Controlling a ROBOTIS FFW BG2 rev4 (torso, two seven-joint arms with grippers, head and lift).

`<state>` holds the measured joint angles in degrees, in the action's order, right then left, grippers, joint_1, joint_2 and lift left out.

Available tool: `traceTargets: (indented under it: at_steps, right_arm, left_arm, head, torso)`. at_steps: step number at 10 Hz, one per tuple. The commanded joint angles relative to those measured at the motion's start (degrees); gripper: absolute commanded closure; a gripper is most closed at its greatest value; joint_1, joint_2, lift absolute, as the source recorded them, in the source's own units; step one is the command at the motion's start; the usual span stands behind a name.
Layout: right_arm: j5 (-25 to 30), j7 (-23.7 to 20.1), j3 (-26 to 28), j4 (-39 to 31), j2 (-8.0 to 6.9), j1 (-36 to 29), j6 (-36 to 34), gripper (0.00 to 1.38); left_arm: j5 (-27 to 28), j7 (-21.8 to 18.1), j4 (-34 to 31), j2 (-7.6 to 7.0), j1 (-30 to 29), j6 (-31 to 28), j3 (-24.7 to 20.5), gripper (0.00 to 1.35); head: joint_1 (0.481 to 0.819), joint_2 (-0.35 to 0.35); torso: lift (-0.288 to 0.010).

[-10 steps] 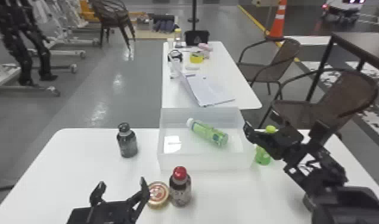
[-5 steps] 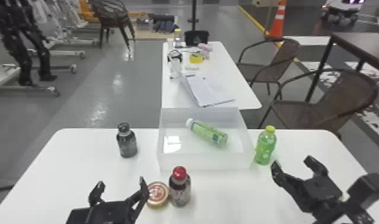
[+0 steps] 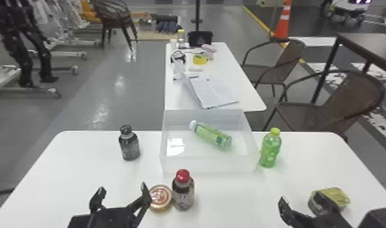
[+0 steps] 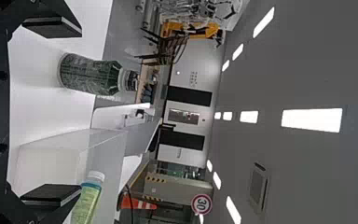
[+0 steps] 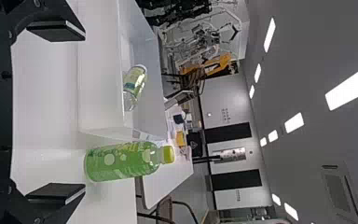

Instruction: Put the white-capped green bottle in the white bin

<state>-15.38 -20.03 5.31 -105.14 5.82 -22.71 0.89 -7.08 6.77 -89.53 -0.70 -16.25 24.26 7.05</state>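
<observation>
On your desk (image 3: 80,172), the white-capped green bottle (image 3: 212,135) lay inside the white bin (image 3: 207,165), ahead and left of your right tool (image 5: 85,113), whose fingers stood spread.

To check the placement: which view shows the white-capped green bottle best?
Head view: the bottle lies in the bin, seen cap to base. Left wrist view cuts off its base; right wrist view foreshortens it.
</observation>
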Motion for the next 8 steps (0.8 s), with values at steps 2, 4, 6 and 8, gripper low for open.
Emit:
traceTargets:
  at_steps: [2, 4, 6, 8]
  right_arm:
    - [1.23, 0.08, 0.05, 0.46, -0.63, 0.3, 0.34, 0.15]
    - [1.15, 0.34, 0.05, 0.64, -0.72, 0.39, 0.34, 0.15]
    - [1.58, 0.52, -0.04, 0.55, -0.72, 0.48, 0.61, 0.15]
    - [1.85, 0.96, -0.04, 0.55, -0.81, 0.48, 1.22, 0.15]
  left_arm:
    - [0.05, 0.0, -0.03, 0.09, -0.1, 0.0, -0.11, 0.13]
    - [0.13, 0.0, -0.03, 0.09, -0.1, 0.0, -0.11, 0.13]
    - [0.13, 0.0, -0.03, 0.09, -0.1, -0.09, -0.11, 0.13]
    - [0.31, 0.0, -0.03, 0.18, -0.01, -0.09, -0.2, 0.13]
  head:
    - [0.549, 0.0]
    - [0.549, 0.0]
    - [0.549, 0.0]
    - [0.549, 0.0]
  torso:
    - [-0.1]
    - [-0.1]
    - [-0.1]
    - [-0.1]
